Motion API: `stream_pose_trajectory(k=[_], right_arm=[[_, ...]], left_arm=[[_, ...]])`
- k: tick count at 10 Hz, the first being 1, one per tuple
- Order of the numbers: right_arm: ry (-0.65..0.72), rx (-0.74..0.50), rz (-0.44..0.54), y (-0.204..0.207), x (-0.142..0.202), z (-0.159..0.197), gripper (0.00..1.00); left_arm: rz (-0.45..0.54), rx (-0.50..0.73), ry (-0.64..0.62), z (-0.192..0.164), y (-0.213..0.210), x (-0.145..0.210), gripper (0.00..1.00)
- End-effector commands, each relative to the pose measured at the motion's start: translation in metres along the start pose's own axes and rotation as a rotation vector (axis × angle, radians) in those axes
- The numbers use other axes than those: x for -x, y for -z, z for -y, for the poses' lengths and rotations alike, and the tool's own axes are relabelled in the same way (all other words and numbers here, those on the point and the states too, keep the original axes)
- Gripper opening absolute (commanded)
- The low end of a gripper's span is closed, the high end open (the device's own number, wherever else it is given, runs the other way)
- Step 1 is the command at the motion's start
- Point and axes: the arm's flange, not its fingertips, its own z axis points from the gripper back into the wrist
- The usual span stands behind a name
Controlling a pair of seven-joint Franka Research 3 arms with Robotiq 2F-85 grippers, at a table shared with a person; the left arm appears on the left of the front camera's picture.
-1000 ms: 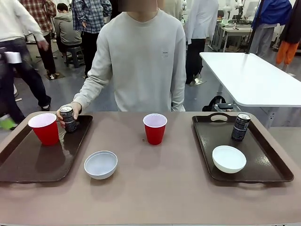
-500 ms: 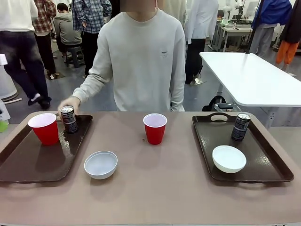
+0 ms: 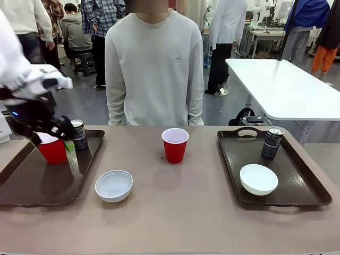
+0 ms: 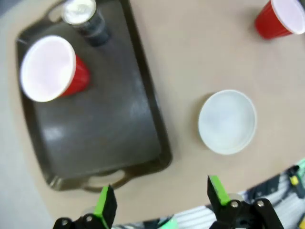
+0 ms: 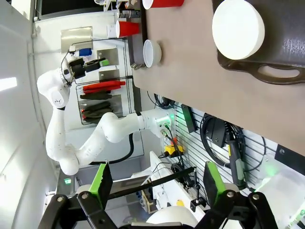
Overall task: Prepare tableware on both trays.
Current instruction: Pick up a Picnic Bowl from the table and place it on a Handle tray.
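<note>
No legible print, not even on the cans (image 3: 272, 142) (image 3: 79, 135)

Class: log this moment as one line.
left gripper: open, above left tray | right gripper: open | left tray: left cup, left can | right tray: right can, right bowl | table: loose bowl, loose cup

Brown table (image 3: 186, 218), plain top. Person in pale grey sweatshirt (image 3: 154, 69) stands at the table's far edge, centre. Past the table, to the right: white table (image 3: 281, 90), with a black bag (image 3: 245, 116) on the floor just beyond the brown table's far edge. Past the table, far left: someone in a grey hoodie (image 3: 73, 32) seated on a dark stool (image 3: 85, 59), and a plaid-shirted person (image 3: 103, 16) standing next to them. Orange trousers (image 3: 324, 57) far back right. Right wrist view, off the table's edge: black cables (image 5: 214, 136), red and dark clothes on a rack.
</note>
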Motion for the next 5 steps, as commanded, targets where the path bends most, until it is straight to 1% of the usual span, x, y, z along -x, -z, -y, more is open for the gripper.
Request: stream_pose_trajectory(k=[1, 2, 3, 4, 5], right_arm=[[-0.008, -0.014, 0.004, 0.0, 0.002, -0.001, 1.0], [-0.008, -0.014, 0.004, 0.0, 0.002, -0.001, 1.0], [-0.008, -0.014, 0.004, 0.0, 0.002, -0.001, 1.0], [-0.008, -0.014, 0.004, 0.0, 0.002, -0.001, 1.0], [-0.008, -0.014, 0.004, 0.0, 0.002, -0.001, 1.0]], left_arm=[[-0.016, -0.075, -0.012, 0.029, 0.029, -0.01, 1.0], [-0.015, -0.089, 0.001, 0.045, 0.045, -0.011, 1.0], [-0.033, -0.034, 0.037, 0.052, 0.053, -0.013, 1.0], [-0.03, -0.045, 0.019, 0.036, 0.034, -0.005, 1.0], [-0.03, -0.045, 0.019, 0.036, 0.034, -0.005, 1.0]])
